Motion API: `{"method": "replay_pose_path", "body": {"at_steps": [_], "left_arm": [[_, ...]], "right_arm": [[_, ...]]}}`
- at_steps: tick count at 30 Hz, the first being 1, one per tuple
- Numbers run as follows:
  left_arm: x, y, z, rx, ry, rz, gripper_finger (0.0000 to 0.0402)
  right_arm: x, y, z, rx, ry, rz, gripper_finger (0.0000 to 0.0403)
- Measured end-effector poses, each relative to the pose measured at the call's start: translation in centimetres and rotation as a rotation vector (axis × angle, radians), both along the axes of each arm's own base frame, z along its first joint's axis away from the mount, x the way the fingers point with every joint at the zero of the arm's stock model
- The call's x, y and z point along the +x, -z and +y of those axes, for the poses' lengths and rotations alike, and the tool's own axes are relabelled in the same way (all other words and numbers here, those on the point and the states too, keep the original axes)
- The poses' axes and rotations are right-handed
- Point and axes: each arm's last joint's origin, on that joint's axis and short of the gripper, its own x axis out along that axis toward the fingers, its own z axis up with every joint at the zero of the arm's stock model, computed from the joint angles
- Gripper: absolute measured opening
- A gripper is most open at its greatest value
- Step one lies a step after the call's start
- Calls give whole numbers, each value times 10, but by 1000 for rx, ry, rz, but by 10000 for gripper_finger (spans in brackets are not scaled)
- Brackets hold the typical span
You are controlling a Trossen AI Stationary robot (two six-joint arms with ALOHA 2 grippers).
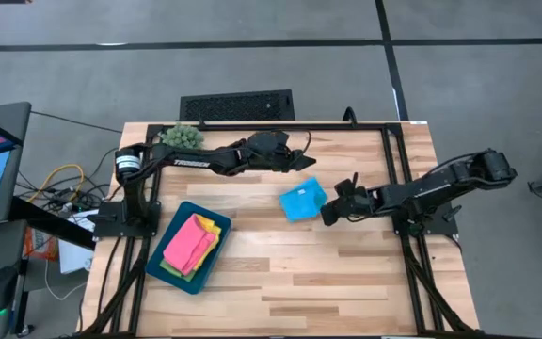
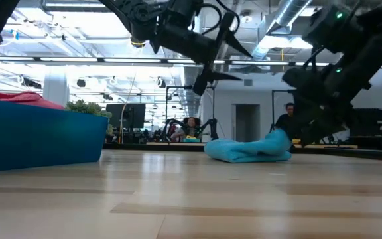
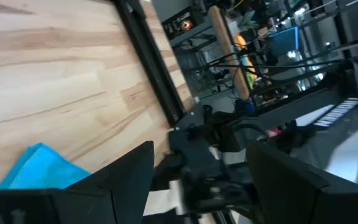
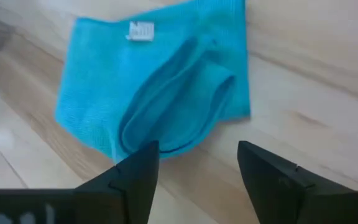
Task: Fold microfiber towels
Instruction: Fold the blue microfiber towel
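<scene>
Folded light blue towel (image 1: 302, 201) lies mid-tabletop (image 1: 327, 282); right hand (image 1: 331, 213) open, empty, beside its right edge; left hand (image 1: 301, 151) open, empty, raised beyond its far edge; bare wood nearer.

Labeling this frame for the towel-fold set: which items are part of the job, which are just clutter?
Job:
- light blue towel, folded on the table
- pink towel, yellow towel and green towel, stacked in the teal tray
- right pincer, open beside the blue towel
- left pincer, open, raised above the table

Clutter:
- spiky green plant ball
- black grille beyond the table edge
</scene>
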Motion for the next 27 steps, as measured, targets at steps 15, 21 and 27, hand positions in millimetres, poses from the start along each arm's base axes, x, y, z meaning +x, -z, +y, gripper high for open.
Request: {"method": "replay_pose_path", "body": {"at_steps": [15,21,27], "left_arm": [[-4,-9,-4,11,26,3,247],[-4,-8,-4,11,34,14,247],[-4,-7,-5,8,41,17,247]], "right_arm": [[3,-13,2,98,-38,-114,245],[5,0,2,97,-39,-44,244],[15,9,2,94,-19,-62,244]]}}
